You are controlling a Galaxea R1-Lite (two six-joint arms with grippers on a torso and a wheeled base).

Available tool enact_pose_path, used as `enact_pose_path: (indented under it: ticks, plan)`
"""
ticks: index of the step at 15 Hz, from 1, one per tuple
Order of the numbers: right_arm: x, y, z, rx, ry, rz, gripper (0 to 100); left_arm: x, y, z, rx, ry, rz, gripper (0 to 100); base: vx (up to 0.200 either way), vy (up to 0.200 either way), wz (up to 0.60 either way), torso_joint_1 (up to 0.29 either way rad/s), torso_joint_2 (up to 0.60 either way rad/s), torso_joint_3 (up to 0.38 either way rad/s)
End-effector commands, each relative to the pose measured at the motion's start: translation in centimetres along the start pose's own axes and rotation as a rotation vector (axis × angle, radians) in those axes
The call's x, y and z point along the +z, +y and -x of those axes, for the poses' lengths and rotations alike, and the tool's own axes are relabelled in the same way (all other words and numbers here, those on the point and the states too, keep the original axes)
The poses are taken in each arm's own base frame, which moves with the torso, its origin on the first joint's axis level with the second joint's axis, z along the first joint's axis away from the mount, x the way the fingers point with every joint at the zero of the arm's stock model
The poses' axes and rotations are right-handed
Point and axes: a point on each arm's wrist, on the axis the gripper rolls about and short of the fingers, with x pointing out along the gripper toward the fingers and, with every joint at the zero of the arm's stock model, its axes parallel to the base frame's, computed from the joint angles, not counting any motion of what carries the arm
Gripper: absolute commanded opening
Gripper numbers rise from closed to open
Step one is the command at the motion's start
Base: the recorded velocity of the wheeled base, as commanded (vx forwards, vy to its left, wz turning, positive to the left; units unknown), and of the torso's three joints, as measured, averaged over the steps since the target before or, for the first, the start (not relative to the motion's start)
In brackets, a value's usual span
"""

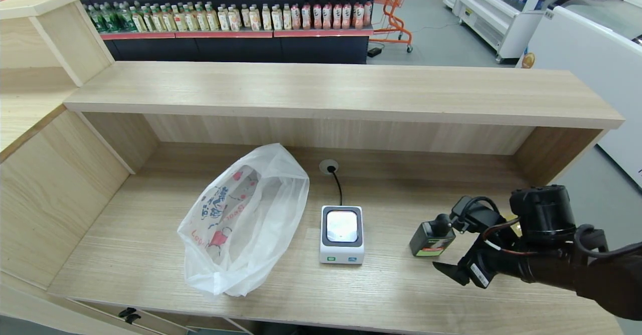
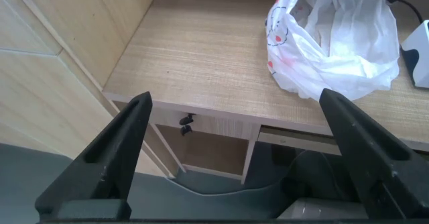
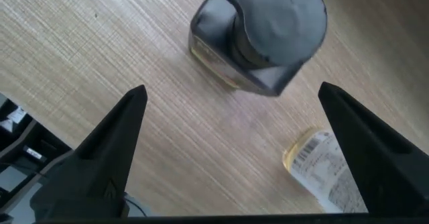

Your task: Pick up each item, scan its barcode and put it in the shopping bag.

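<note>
1. A pale wooden checkout counter (image 1: 150, 255) is seen, with a raised shelf running along its far side.
2. A translucent white shopping bag (image 1: 261, 209) lies slumped on the counter towards the left. A printed design (image 1: 225, 209) is visible on the plastic.
3. A white barcode scanner (image 1: 341, 234) with a lit window stands just right of the bag. Its black cable (image 1: 338, 187) is led to a round hole at the back of the counter.
4. A dark square bottle (image 1: 431, 239) with a round black cap stands upright on the counter, well to the right of the scanner.
5. The right gripper (image 3: 232, 93) is held over this bottle with its fingers spread wide. The bottle is framed between the fingers, and no contact with it can be made out.
6. A small pale container with a barcode label (image 3: 322, 167) stands upright on the counter near the bottle.
7. The left gripper (image 2: 236, 98) is held off the near left edge of the counter, its fingers spread apart with nothing between them.
</note>
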Motion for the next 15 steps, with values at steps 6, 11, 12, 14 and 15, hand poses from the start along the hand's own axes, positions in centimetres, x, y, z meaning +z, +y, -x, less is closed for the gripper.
enact_pose_path:
  ticks: [6,11,12,14,15]
  plan:
    - [0.4,0.1,-3.7,0.014,-0.007,0.012,100,0.0,0.0,0.0,0.000,0.000,0.000,100,0.000,0.000,0.00,0.000,0.00,0.000]
    - [1.0,0.5,-4.2,0.062,-0.042,0.020,100,0.0,0.0,0.0,0.000,0.000,0.000,100,0.000,0.000,0.00,0.000,0.00,0.000]
    - [1.0,0.5,-4.2,0.067,-0.048,0.018,0,0.0,0.0,0.0,0.000,0.000,0.000,100,0.000,0.000,0.00,0.000,0.00,0.000]
    - [1.0,0.6,-4.4,0.064,-0.052,0.014,0,0.0,0.0,0.0,0.000,0.000,0.000,100,0.000,0.000,0.00,0.000,0.00,0.000]
    - [0.9,0.6,-4.4,0.062,-0.056,0.015,0,0.0,0.0,0.0,0.000,0.000,0.000,100,0.000,0.000,0.00,0.000,0.00,0.000]
